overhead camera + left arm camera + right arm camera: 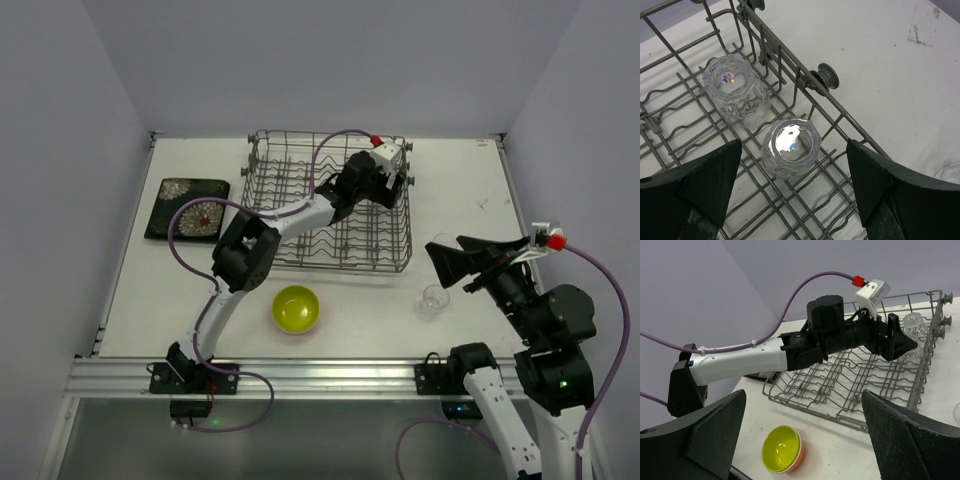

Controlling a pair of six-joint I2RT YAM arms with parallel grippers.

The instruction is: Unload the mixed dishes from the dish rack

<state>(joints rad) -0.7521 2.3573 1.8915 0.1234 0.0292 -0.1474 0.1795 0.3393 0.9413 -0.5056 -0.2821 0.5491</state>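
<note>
I've got the L gripper (902, 342) reached into the far-right corner of the dish rack (340, 265), jaws spread wide, gripping nothing. On the L wrist cam its fingers (707, 182) stand either side of the near glass (790, 147) w/ a gap on both sides, no contact. That glass sits mouth-down on the rack wires, just inside the side wall. The far glass (735, 92) is mouth-down too, just beyond it, the two close but apart. A grey roller (826, 76) sticks out from the rack wall beside them

R gripper (468, 262) hovers over the table (180, 290) to the right of the rack, jaws fully apart, nothing btwn them. A third glass (433, 299) stands on the table just nearer the bases than that gripper, off the rack's front-right corner and not touching the rack

Yellow-green bowl (296, 308) sits on the table in front of the rack, nested in the orange bowl (796, 466), w/ only the orange rim and side showing on the R wrist cam. Flower plate (187, 208) lies flat at the table's left, apart from the rack; can't tell if another plate is under it
</note>
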